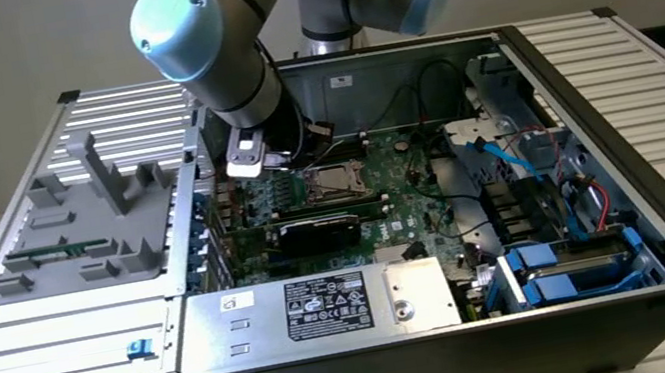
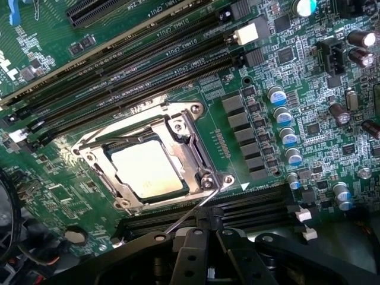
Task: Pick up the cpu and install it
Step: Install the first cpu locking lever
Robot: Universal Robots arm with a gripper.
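presently the gripper (image 2: 209, 237) is hanging just above the board with its jaws pressed together and carrying nothing. closest to it, the thin wire lever (image 2: 184, 218) is running from the socket corner toward the fingertips. judgement: any sideways drift is risking a snag on that wire, bending it or wrenching the socket frame (image 2: 189, 139). beyond the lever, the cpu (image 2: 148, 169) is lying silver face up inside the frame, apart from the gripper. whether it is lying fully flat cannot be told; if it is tilting, downward pressure from the closed fingers is risking bent contacts beneath. farther out, memory slots (image 2: 148, 65) and capacitors (image 2: 282, 113) are crowding the socket, so a wide swing is risking a knock. in the exterior view, the arm (image 1: 224, 63) is reaching down into the open computer case (image 1: 469, 356), whose walls are leaving little clearance.
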